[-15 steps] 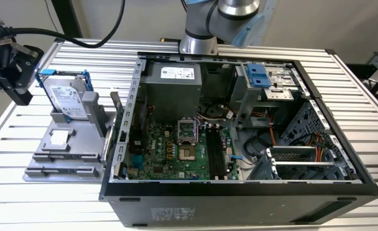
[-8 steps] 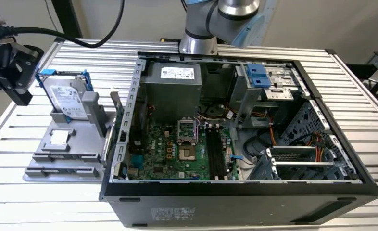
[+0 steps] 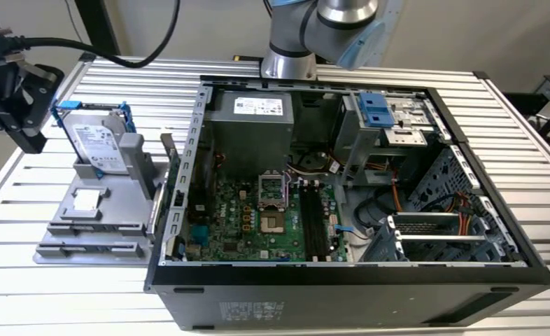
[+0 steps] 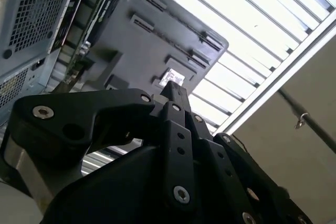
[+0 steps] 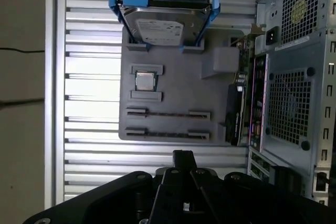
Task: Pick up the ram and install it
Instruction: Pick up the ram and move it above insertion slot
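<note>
Zero ram in hand: gripper point(image 5: 182, 155) closed empty, hovering over grey tray point(image 5: 178, 85); pickup step, grasp needs jaws opened first

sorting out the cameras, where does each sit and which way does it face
Exterior view: above, facing down into the computer case; the arm shows beyond it.
First wrist view: on the wrist, facing the grey tray past the gripper.
Second wrist view: wrist too, facing the tray along the gripper.
All share the tray.

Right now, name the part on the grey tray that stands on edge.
The hard drive in its blue bracket; the square chip lies flat in its recess.
</note>
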Robot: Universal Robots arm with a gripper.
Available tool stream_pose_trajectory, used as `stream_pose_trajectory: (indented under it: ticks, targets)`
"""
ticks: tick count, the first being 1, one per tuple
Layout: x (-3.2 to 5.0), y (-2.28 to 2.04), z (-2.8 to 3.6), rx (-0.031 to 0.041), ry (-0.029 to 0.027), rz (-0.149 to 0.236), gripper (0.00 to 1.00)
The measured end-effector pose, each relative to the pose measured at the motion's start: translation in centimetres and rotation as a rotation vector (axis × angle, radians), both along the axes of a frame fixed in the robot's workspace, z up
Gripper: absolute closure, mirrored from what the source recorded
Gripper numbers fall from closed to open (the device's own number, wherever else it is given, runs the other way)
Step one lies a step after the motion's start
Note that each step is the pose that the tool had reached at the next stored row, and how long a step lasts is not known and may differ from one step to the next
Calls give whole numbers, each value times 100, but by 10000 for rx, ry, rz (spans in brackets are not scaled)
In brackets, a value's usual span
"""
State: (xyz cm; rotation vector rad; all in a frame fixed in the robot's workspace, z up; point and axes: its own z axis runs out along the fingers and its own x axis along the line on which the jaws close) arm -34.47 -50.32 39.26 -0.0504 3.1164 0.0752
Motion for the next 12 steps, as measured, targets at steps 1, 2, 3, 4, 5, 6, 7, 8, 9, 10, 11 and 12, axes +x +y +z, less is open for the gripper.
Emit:
stream_pose_trajectory:
  ticks: [1,2,3,4,5,6,7,8,9,10,11,12]
  targets:
    - [0,0,0,0,0,93,100]
    - [0,0,0,0,0,197,100]
    - [0,0,0,1,0,324,100]
    - [0,0,0,0,0,451,100]
    - [0,0,0,0,0,577,100]
    - [0,0,0,0,0,708,100]
    - [0,0,0,0,1,855,100]
    - [-1,0,1,-1,1,984,100]
    - [-2,2,0,0,0,1095,100]
    - [-3,2,0,-1,0,1213,100]
    - [-4,2,1,-1,1,1330,100]
    - [-4,2,1,0,1,1475,100]
